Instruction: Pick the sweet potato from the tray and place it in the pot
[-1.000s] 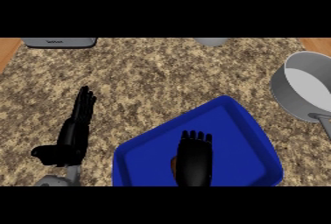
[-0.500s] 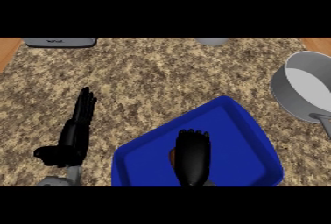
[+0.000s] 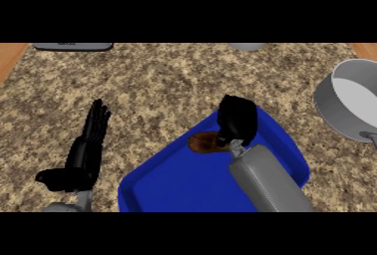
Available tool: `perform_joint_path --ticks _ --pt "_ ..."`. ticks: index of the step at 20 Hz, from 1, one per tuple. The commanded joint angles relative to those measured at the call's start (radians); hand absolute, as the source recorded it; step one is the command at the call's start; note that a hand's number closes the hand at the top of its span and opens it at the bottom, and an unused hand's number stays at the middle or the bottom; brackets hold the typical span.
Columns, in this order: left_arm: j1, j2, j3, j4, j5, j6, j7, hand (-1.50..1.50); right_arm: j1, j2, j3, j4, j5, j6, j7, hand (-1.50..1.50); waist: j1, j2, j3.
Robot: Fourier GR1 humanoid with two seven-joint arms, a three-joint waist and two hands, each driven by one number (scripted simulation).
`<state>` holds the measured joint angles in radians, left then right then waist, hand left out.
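The blue tray (image 3: 184,187) lies on the counter at the lower middle. Over its far corner my right hand (image 3: 237,121) is curled, and the brown sweet potato (image 3: 202,144) shows at its left side, held against the palm by the thumb. Only the right end of the potato is hidden by the hand. The grey forearm runs down across the tray. The grey pot (image 3: 352,102) stands at the right edge, some way right of the hand. At the lower left my left hand (image 3: 86,149) rests open, fingers straight and pointing away.
A dark grey flat object (image 3: 72,46) sits at the back left edge of the speckled counter, and a small grey object (image 3: 247,46) at the back middle. Wood shows at both far corners.
My right hand has curled round the sweet potato and moved away from me and to the right toward the tray's far corner; its forearm now shows. The left hand has stayed still.
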<state>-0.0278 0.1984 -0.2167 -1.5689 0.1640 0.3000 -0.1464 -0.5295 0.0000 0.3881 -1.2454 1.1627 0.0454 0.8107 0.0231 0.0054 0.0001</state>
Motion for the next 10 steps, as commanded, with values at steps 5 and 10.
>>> perform_joint_path --ticks 5,10 --pt "0.016 -0.012 0.008 -0.001 -0.004 -0.010 0.010 0.00 -0.202 0.000 -0.035 0.009 0.078 -0.127 0.066 1.50 -0.012 -0.006 0.000" --pt "0.038 0.008 0.030 -0.026 0.003 -0.037 0.009 0.00 -0.190 -0.009 -0.006 -0.087 0.235 -0.079 0.184 1.50 -0.022 -0.009 0.000"
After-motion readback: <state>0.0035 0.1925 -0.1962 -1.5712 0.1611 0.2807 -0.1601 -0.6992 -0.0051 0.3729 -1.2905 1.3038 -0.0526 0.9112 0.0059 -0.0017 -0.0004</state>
